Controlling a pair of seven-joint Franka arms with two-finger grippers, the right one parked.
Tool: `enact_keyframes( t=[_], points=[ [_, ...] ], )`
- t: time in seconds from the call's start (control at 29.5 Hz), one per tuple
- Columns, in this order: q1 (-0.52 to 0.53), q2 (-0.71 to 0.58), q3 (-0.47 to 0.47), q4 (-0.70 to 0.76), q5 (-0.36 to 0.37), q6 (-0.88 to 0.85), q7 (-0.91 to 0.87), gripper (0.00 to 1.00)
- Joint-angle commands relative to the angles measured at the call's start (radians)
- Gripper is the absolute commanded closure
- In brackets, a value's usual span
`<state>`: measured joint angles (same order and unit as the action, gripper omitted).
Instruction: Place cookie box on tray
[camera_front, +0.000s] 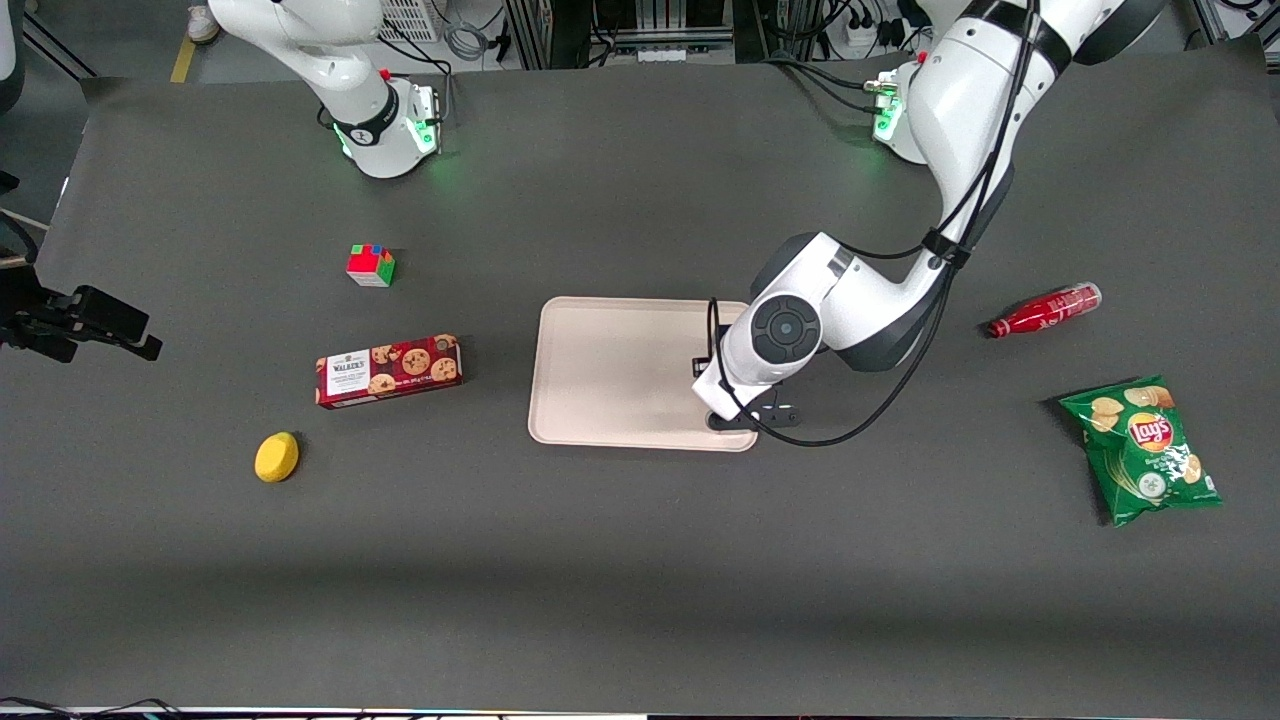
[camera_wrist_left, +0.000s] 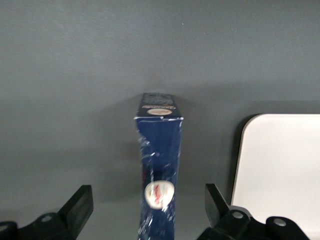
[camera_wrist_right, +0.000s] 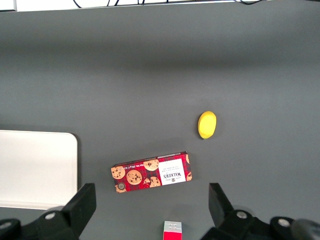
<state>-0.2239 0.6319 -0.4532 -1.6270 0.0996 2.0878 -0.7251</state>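
Note:
The cookie box (camera_wrist_left: 159, 165), a narrow navy-blue carton with a white oval logo, stands on its thin edge on the grey table, just beside the tray (camera_wrist_left: 280, 165). My gripper (camera_wrist_left: 147, 190) is open around it, one finger on each side with a clear gap to the carton. From the front, the gripper (camera_front: 745, 418) sits low at the tray's (camera_front: 620, 370) corner nearest the camera, toward the working arm's end. The arm's wrist hides the cookie box there.
A red tartan Walkers box (camera_front: 388, 370), a yellow lemon-shaped object (camera_front: 276, 457) and a coloured cube (camera_front: 371, 265) lie toward the parked arm's end. A red bottle (camera_front: 1043, 310) and a green Lay's bag (camera_front: 1140, 450) lie toward the working arm's end.

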Motion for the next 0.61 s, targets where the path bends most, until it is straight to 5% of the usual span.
enact_keyframes(
  t=[0.0, 0.27, 0.58],
  points=[
    [0.008, -0.075, 0.001, -0.028, 0.009, -0.081, -0.005, 0.0],
    [0.04, -0.239, 0.016, -0.022, -0.017, -0.227, -0.007, 0.0],
    [0.054, -0.509, 0.152, -0.013, -0.054, -0.409, -0.002, 0.0]
  ],
)
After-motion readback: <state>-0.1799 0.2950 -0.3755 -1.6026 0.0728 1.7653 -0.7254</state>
